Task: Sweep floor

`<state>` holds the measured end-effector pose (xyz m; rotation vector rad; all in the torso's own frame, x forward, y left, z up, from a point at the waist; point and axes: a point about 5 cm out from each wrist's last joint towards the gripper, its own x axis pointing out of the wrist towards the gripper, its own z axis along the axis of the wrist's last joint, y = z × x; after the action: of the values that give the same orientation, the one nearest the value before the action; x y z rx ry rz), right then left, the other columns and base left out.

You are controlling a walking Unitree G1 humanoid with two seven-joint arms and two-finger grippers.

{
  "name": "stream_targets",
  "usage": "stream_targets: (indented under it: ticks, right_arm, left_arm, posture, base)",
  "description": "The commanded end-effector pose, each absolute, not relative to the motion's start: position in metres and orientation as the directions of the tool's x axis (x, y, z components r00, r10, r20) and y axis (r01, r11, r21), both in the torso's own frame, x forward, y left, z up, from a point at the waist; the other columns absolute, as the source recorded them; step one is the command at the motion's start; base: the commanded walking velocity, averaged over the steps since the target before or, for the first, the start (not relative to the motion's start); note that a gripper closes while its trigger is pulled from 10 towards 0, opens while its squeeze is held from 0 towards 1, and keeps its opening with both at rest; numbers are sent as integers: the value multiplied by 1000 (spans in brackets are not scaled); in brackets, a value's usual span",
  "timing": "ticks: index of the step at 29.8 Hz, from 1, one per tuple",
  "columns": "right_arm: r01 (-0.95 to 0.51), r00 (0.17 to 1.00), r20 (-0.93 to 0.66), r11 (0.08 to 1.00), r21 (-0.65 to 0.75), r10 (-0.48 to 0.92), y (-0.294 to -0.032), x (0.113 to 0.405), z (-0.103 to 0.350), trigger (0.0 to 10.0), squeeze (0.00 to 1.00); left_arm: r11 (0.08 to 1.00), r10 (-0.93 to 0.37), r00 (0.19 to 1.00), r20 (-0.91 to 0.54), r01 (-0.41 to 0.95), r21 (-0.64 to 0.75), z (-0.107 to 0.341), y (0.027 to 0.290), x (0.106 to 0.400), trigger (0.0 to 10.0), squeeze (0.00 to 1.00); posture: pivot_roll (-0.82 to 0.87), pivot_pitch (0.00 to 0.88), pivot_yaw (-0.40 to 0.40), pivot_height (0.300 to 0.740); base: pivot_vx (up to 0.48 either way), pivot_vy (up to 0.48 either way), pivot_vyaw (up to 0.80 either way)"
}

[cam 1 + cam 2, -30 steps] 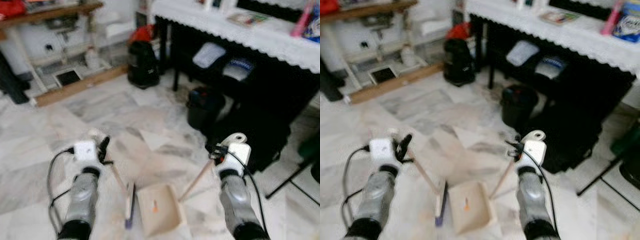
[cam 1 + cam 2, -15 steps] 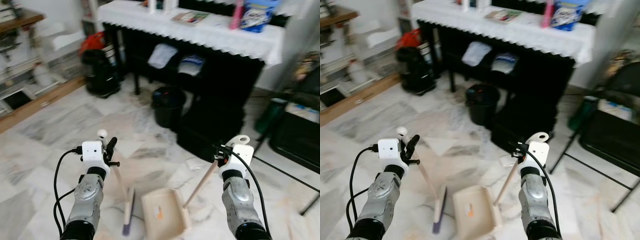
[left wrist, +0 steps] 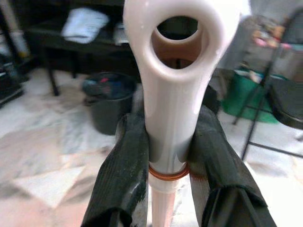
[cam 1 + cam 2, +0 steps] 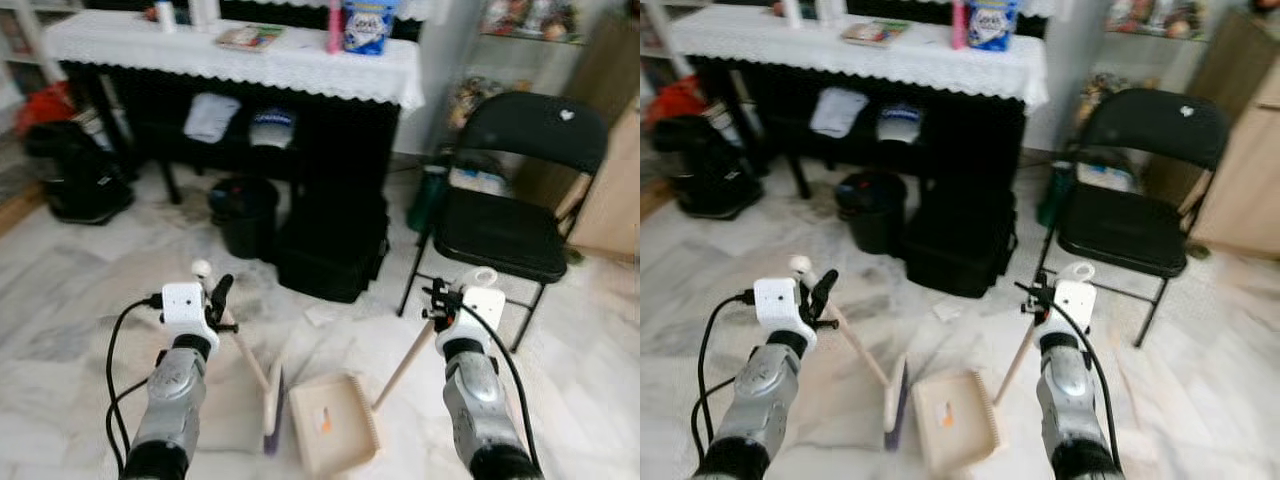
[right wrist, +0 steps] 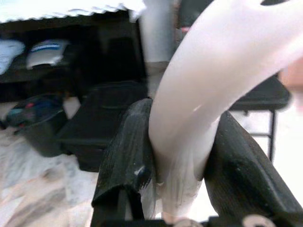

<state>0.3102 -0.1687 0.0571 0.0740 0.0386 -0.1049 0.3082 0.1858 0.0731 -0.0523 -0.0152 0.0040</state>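
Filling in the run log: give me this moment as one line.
left gripper: shut on broom handle | right gripper: shut on dustpan handle | dustpan: on floor beside broom head | ahead: black chair

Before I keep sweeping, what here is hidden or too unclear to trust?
- Orange speck in the dustpan: too small in the head views to identify.
- Broom bristles: seen edge-on in the eye views, so floor contact is unclear.
- Floor under the black chair: partly screened by its seat.
- Wrist views: handles and fingers hide the floor beneath.
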Motion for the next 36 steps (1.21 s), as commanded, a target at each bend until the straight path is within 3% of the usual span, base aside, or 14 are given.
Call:
stream_targets:
  ticks: [1,12,25,36]
  right_arm:
    - [112,994,-4,991,79,-112,-172,313,65,10000,0]
    - [111,994,4,990,85,-112,-171,312,65,10000,0]
    - [106,994,17,991,77,-108,-170,311,67,10000,0]
    - [97,995,13,992,76,-98,-168,312,66,10000,0]
  left_arm:
    - [998,-6,999,44,8,-61,80,182,311,10000,0]
    - [998,-11,999,53,14,-57,81,182,311,10000,0]
    - [998,-19,999,38,22,-64,79,179,312,10000,0]
    - [998,-20,999,35,22,-63,78,180,311,10000,0]
  posture:
    - [-33,31,17,740]
    - [-31,30,18,740]
    - [-33,27,17,740]
    - [-33,20,19,740]
  base:
    - [0,0,-800]
    - [0,0,-800]
    - [0,0,0]
    - [0,340,0]
